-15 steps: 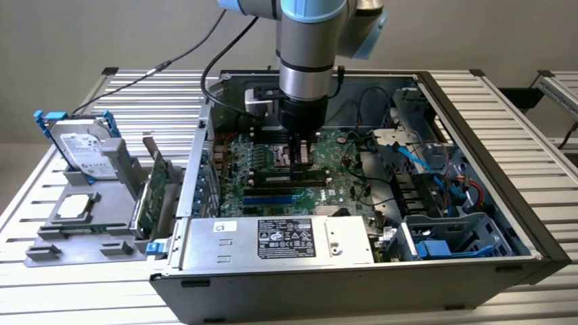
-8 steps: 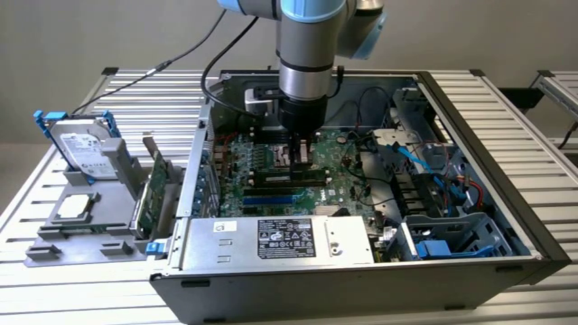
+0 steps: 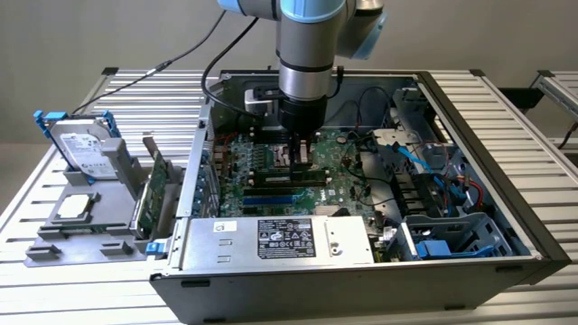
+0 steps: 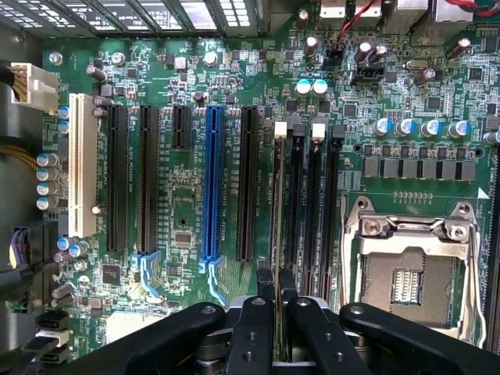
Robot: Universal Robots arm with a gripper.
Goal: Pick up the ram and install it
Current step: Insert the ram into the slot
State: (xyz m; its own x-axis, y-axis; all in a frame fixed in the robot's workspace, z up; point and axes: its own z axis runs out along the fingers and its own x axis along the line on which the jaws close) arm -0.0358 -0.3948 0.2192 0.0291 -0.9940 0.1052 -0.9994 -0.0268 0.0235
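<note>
Fingers (image 4: 251, 328) of the gripper (image 4: 277, 285) are opening around the ram (image 4: 278, 203), one on each flat side. The ram stands on its thin edge. Its long side runs the same way as the black memory slots (image 4: 297, 211), along the slot farthest from the silver chip socket (image 4: 406, 266). One end points at a white clip (image 4: 280, 130). All this is near the middle of the motherboard (image 4: 180, 219), inside the open computer case (image 3: 505, 223). I cannot tell if it is pushed fully in.
</note>
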